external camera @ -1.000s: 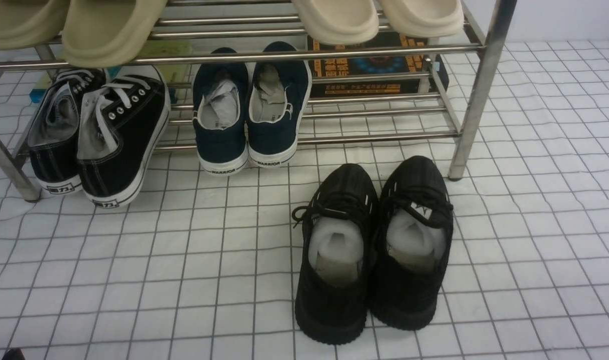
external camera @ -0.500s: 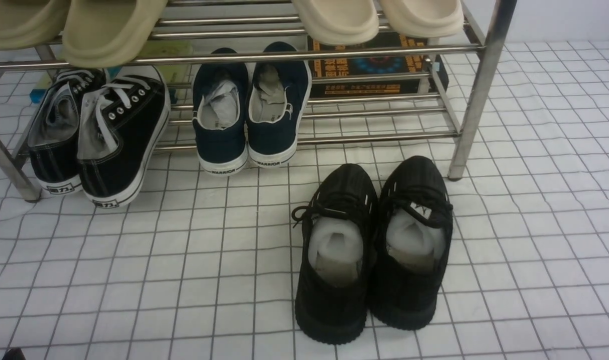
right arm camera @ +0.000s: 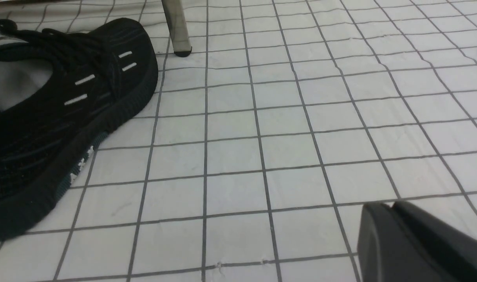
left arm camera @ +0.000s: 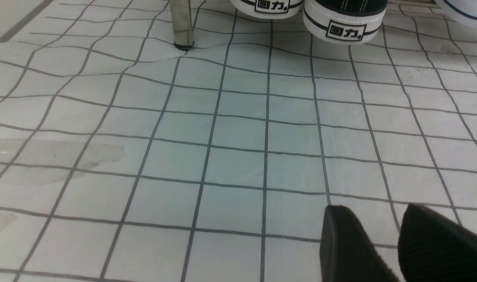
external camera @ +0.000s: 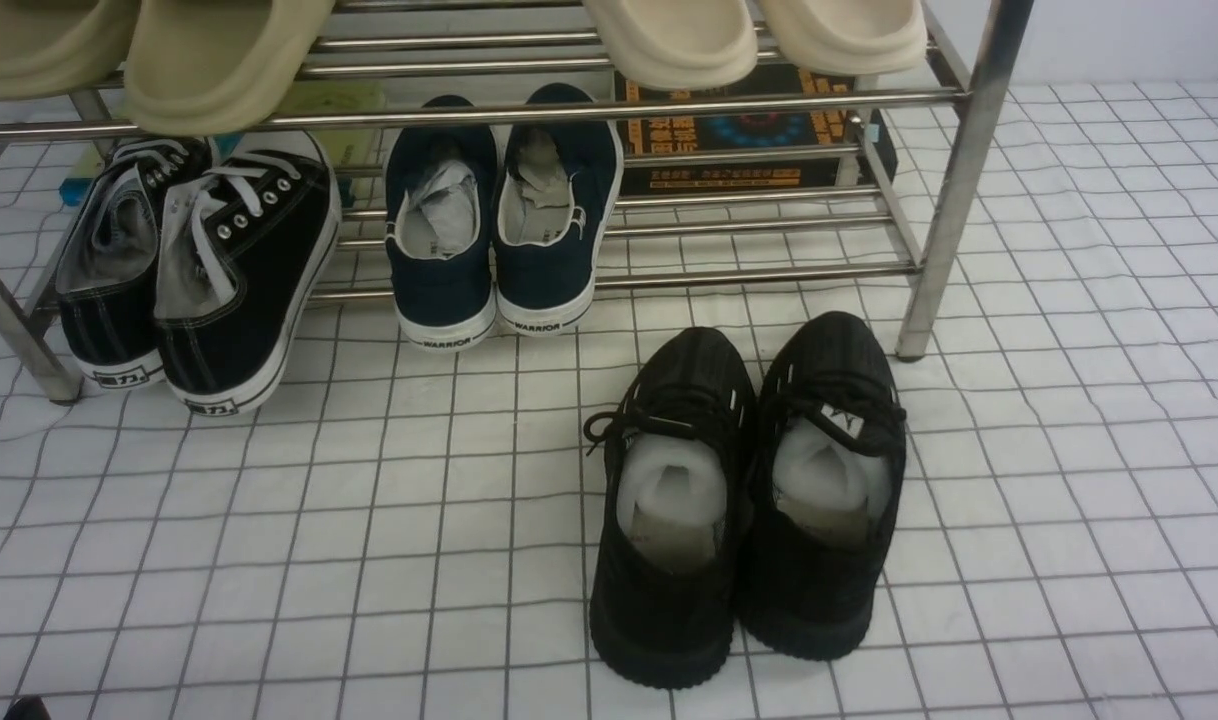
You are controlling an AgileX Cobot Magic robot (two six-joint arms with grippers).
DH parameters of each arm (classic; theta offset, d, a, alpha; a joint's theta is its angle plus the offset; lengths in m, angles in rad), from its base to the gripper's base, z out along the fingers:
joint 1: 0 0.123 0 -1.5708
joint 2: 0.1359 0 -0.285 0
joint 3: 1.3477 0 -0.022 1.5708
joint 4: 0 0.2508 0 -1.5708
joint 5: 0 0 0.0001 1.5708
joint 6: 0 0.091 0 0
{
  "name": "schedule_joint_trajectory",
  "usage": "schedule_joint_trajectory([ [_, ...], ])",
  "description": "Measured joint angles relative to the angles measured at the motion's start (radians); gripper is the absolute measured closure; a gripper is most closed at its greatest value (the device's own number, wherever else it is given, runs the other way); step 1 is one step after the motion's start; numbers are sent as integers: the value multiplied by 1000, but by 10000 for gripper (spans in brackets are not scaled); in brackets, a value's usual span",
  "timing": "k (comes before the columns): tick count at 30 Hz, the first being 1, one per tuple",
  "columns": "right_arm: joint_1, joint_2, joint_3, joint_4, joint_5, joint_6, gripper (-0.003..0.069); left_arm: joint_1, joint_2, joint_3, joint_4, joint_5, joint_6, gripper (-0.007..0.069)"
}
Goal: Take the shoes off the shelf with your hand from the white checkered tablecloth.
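Since the shoes already sit on the white checkered tablecloth, just clear of the shelf, I keep my empty right gripper, jaws nearly together, low beside them

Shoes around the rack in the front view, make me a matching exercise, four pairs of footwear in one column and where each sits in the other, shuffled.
Column one:
1. black knit sneakers
2. navy slip-ons
3. black canvas sneakers
4. beige slippers

Column two:
A. upper tier of the shelf
B. lower tier, far left
C. on the checkered tablecloth, in front of the shelf
D. lower tier, middle

Pairs: 1-C, 2-D, 3-B, 4-A
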Motion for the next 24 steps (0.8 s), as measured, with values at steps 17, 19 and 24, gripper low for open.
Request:
schedule_joint_trajectory([
  [17, 0, 0, 0, 0, 0, 0, 584, 0, 0, 0, 0, 0, 0, 385],
  [19, 0, 0, 0, 0, 0, 0, 580, 0, 0, 0, 0, 0, 0, 385],
  [24, 0, 0, 0, 0, 0, 0, 573, 0, 0, 0, 0, 0, 0, 385],
])
